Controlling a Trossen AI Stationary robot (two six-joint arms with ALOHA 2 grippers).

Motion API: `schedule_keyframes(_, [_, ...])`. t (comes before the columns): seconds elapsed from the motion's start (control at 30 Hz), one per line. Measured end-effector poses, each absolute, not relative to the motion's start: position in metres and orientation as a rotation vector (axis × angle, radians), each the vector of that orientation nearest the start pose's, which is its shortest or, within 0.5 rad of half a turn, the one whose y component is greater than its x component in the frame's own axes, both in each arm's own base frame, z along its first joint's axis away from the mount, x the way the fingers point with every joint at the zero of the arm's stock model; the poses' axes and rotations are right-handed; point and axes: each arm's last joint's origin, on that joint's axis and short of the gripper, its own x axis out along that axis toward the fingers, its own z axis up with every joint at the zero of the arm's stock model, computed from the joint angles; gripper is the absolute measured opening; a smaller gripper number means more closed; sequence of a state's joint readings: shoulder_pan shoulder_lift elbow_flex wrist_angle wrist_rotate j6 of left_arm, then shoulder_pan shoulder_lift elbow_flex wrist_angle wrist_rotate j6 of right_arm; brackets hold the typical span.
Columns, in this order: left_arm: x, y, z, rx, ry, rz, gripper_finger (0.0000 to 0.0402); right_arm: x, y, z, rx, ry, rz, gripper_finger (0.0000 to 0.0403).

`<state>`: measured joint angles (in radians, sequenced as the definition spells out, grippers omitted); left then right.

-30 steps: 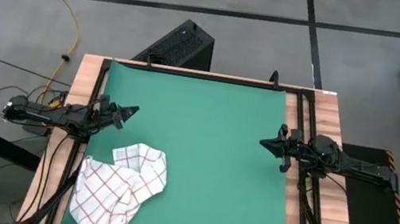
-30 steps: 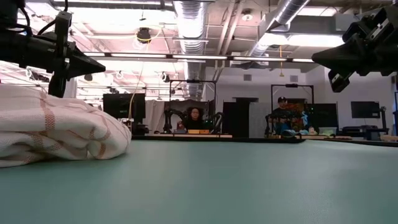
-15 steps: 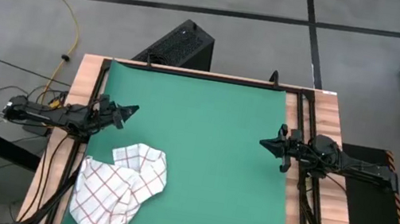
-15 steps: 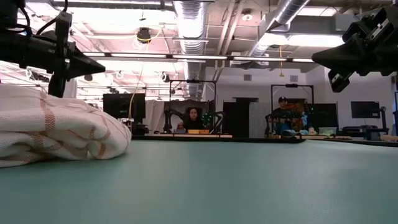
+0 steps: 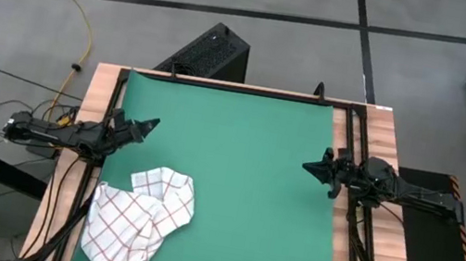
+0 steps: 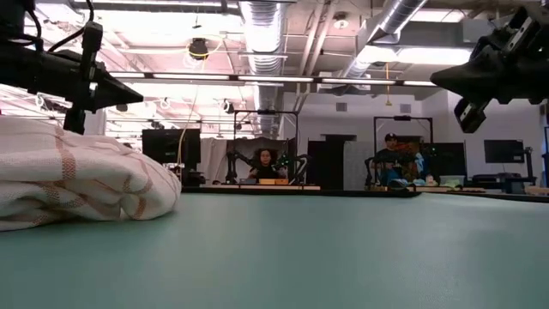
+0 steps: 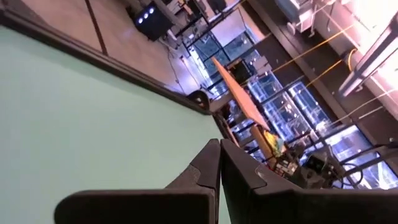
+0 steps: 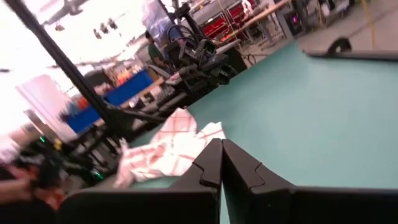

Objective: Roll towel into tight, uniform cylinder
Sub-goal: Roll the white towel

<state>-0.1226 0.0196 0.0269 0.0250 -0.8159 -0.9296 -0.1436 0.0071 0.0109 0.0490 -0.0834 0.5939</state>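
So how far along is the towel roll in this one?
Nothing looks done: the towel lies crumpled on the green mat, partly hanging off its near-left corner. Nothing is in hand; the left end effector and right end effector hover shut and empty. Flattening and rolling are all left.

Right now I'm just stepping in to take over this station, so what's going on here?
Nothing is being handled yet. The towel lies crumpled in a loose heap at the near left corner of the green mat, not rolled at all. The left claw hangs shut above the mat's left edge, just beyond the towel and not touching it. The right claw hangs shut above the mat's right side, far from the towel. Neither holds anything.
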Motion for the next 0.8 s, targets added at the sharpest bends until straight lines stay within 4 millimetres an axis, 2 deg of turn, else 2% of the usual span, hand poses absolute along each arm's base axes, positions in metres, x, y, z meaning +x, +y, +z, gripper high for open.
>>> schedule_keyframes(0.1, [0.09, 0.009, 0.177, -0.982, -0.39, 0.575, 0.0, 0.097, -0.012, 0.172, 0.611, -0.071, -0.044, 0.0028])
schedule_keyframes(0.3, [0.091, 0.002, 0.209, -0.956, -0.491, 0.16, 0.0024, 0.097, -0.012, 0.172, 0.615, -0.077, -0.052, 0.0031])
schedule_keyframes(0.5, [0.098, -0.004, 0.269, -0.781, -0.473, 0.081, 0.0071, 0.097, -0.012, 0.171, 0.617, -0.079, -0.071, 0.0057])
schedule_keyframes(0.67, [0.122, -0.012, 0.322, -0.619, -0.354, -0.011, 0.0114, 0.097, -0.012, 0.171, 0.635, -0.081, -0.071, 0.0082])
schedule_keyframes(0.8, [0.147, -0.018, 0.345, -0.659, -0.022, -0.017, 0.0141, 0.097, -0.012, 0.171, 0.649, -0.081, -0.071, 0.0095])
